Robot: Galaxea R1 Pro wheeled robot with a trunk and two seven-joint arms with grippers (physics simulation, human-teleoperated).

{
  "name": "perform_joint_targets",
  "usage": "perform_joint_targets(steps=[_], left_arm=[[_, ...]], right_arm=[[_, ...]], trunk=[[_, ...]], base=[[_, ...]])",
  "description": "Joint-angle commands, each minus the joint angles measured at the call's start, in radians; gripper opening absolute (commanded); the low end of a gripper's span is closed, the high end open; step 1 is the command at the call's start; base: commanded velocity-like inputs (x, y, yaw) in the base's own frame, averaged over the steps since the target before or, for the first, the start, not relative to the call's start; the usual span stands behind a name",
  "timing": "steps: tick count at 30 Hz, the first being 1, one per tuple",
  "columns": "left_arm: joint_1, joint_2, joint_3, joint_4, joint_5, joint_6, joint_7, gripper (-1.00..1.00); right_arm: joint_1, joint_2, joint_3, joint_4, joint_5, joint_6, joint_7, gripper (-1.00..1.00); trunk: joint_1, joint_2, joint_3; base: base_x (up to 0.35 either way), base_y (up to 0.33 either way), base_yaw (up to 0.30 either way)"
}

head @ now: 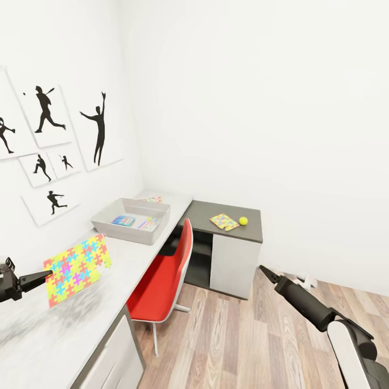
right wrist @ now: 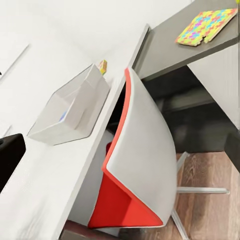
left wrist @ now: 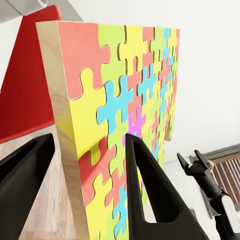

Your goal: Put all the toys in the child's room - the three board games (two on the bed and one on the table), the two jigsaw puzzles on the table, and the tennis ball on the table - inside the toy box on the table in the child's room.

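Fig.: L pincer (head: 47, 274) clamps a jigsaw puzzle (head: 76, 268) by its edge, held tilted above the table (head: 129, 254), short of the toy box (head: 131, 220). Carry it over the box rim w/ the puzzle level, lower, then release. R pincer (head: 263, 268) hangs beside the red chair (head: 162, 281), spread unclear.
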Motion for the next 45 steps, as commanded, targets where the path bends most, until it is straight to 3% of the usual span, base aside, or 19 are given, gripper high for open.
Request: perform_joint_targets(steps=[1,10,35,45], left_arm=[[-0.001,0.000,0.000,0.000,-0.001,0.010,-0.005,-1.00],[0.000,-0.001,0.001,0.000,-0.001,0.009,-0.005,-1.00],[0.000,-0.007,0.002,0.000,-0.001,0.008,-0.005,-1.00],[0.000,-0.008,0.002,0.000,-0.001,0.006,-0.005,-1.00]], right_arm=[[-0.001,0.000,-0.001,-0.001,-0.004,0.006,0.007,1.00],[-0.001,0.000,-0.003,-0.002,0.002,0.001,0.128,1.00],[-0.001,0.000,-0.001,-0.003,0.004,0.002,0.155,1.00],[-0.001,0.000,-0.001,-0.004,0.006,0.002,0.198,1.00]], trunk=[[0.001,-0.002,-0.002],[0.001,-0.002,-0.002],[0.001,-0.002,-0.002],[0.001,-0.002,0.002]], base=[[0.159,-0.209,0.000],[0.180,-0.232,0.106],[0.275,-0.166,0.054],[0.299,-0.131,0.226]])
